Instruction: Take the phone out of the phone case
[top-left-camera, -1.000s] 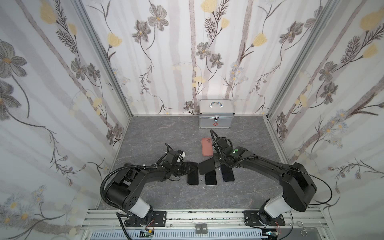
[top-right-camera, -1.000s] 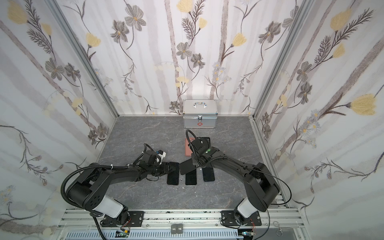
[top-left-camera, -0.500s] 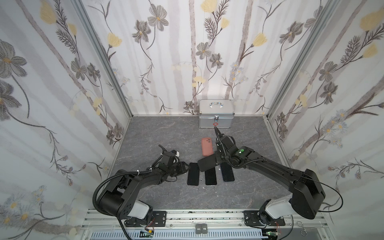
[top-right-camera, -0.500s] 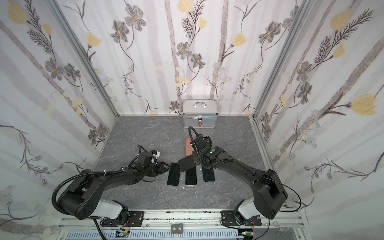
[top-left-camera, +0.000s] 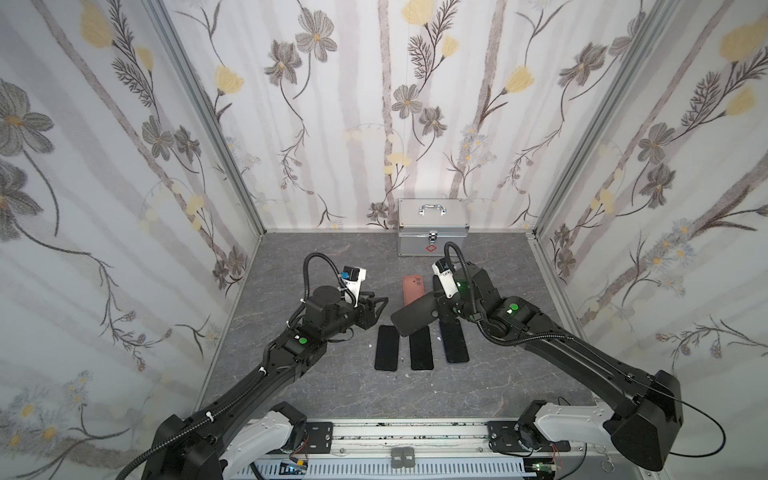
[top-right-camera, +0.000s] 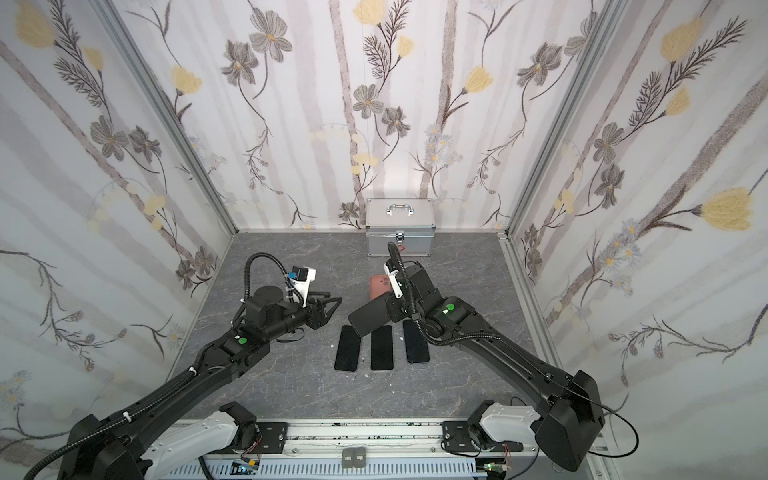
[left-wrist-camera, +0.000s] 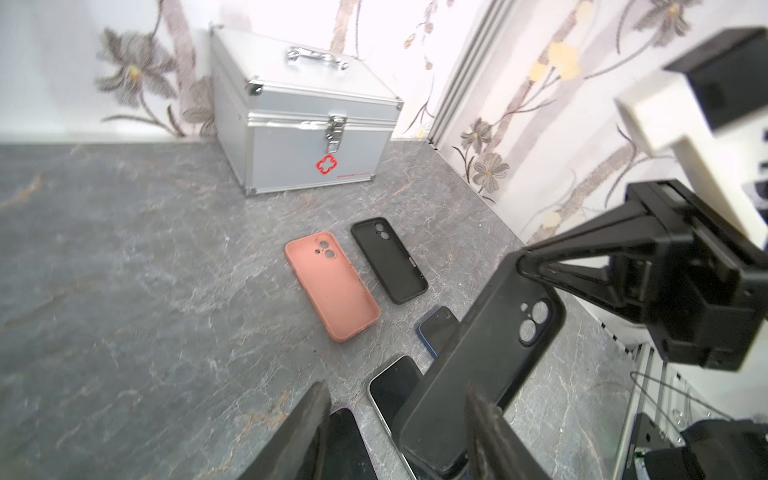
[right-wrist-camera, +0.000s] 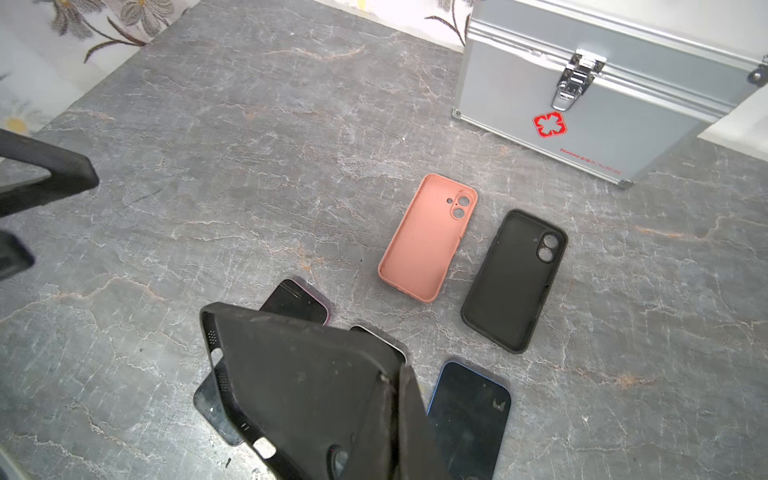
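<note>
My right gripper (top-left-camera: 439, 308) (right-wrist-camera: 395, 384) is shut on one end of an empty black phone case (top-left-camera: 413, 319) (top-right-camera: 368, 318) (right-wrist-camera: 299, 374). It holds the case tilted in the air above a row of three bare phones (top-left-camera: 386, 353) (top-left-camera: 421, 353) (top-left-camera: 456, 345) that lie screen-up on the table. No phone is inside the held case. My left gripper (top-left-camera: 380, 305) (top-right-camera: 336, 305) (left-wrist-camera: 397, 388) hovers open and empty just left of the case. In the left wrist view the case (left-wrist-camera: 478, 374) hangs beyond its fingers.
A pink case (top-left-camera: 412, 291) (right-wrist-camera: 428, 237) and a second black case (right-wrist-camera: 515, 278) (left-wrist-camera: 388, 259) lie open side up behind the phones. A silver metal box (top-left-camera: 432, 228) stands against the back wall. Floral walls close in three sides.
My left gripper has risen and moved toward the back, away from the leftmost phone, and opened wider. The right gripper has lifted the black case a little higher.
</note>
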